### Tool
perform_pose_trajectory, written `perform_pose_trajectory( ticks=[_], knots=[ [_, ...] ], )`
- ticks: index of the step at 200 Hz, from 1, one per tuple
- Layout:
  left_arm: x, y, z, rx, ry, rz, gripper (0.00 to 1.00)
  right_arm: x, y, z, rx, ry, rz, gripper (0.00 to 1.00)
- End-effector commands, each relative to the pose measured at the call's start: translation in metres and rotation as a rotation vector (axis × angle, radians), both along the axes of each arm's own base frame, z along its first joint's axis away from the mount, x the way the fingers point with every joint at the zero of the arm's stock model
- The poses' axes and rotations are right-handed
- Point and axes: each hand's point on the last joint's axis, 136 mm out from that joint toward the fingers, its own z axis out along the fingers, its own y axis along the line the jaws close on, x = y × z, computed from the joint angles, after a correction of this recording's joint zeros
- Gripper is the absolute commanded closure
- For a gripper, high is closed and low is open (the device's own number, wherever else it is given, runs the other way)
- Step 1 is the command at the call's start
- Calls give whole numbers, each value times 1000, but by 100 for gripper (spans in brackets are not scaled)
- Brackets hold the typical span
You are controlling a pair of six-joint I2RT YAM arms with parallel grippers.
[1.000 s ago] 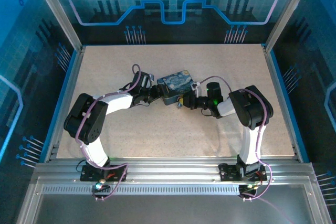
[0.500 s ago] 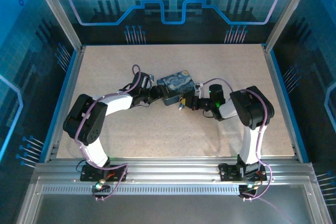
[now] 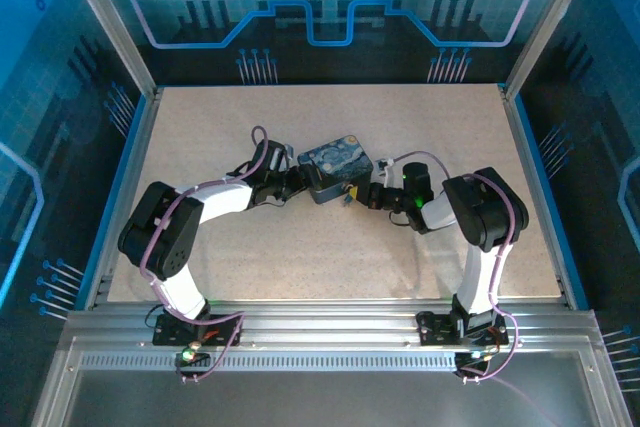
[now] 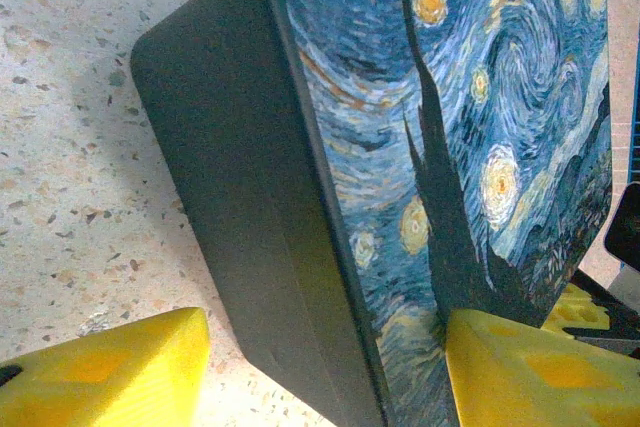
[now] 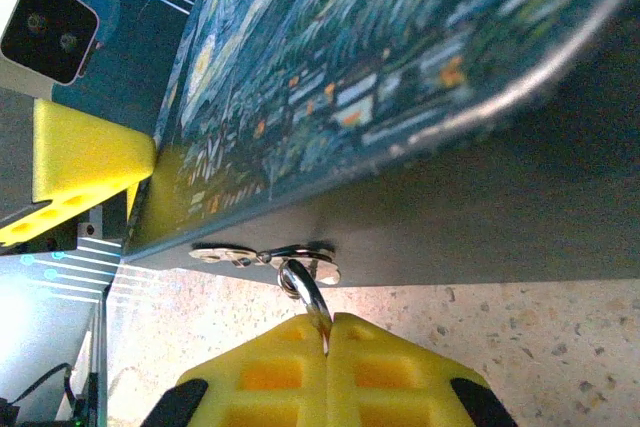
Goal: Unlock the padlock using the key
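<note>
The dark blue tin (image 3: 335, 167) with the swirly painted lid lies mid-table. My left gripper (image 3: 298, 179) stands open around its left end. One yellow finger (image 4: 540, 367) lies over the lid. A strip of table shows between the other finger (image 4: 110, 372) and the tin's wall (image 4: 250, 197). My right gripper (image 5: 328, 322) is shut on a silvery metal ring (image 5: 300, 287) at the tin's near wall. Small flat silvery pieces (image 5: 225, 254) form the clasp on that wall, with the ring hooked through it. I cannot tell whether the ring belongs to the padlock or the key.
The speckled table (image 3: 420, 117) has a raised blue rim and metal posts around it. The left finger (image 5: 90, 162) shows at the tin's far end in the right wrist view. Purple cables run along both arms.
The right arm has drawn slightly to the right and the tin has turned a little with it. The left gripper has stayed at the tin's left end.
</note>
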Motion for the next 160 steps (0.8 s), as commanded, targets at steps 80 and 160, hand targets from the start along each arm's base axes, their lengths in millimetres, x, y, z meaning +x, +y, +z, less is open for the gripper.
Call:
perform_pose_trajectory(
  ticks=[80, 160],
  knots=[
    [-19, 6, 6, 39, 11, -18, 29, 11, -15, 27, 9, -42, -102, 100],
    [-20, 34, 71, 66, -180, 30, 21, -13, -30, 53, -136, -109, -82, 100]
  ],
)
